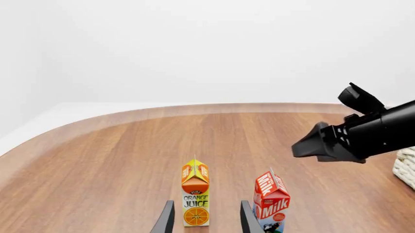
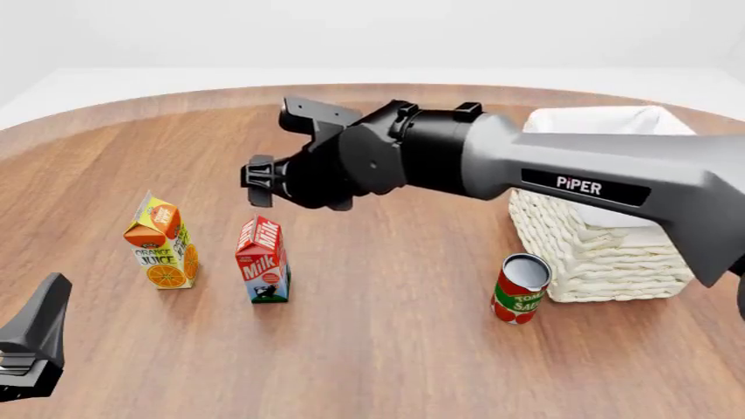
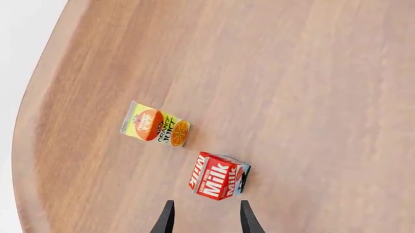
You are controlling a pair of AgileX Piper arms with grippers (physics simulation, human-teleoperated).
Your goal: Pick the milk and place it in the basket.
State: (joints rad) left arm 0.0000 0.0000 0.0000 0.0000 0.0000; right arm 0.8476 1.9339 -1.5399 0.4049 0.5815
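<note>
Now — right tool (image 3: 204, 216) open above milk (image 2: 262, 259) | left tool (image 1: 206, 218) open, seemingly low

The milk (image 2: 263, 261), a small red gable-top carton with white lettering and a blue-white lower panel, stands upright on the wood. The basket (image 2: 599, 236), a large cream wicker square with white cloth lining, sits well apart.

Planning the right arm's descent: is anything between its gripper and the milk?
Nothing visible. The right gripper hangs open above the milk, with only air between them. The juice stands apart to the milk's left, and the can sits far off by the basket.
</note>
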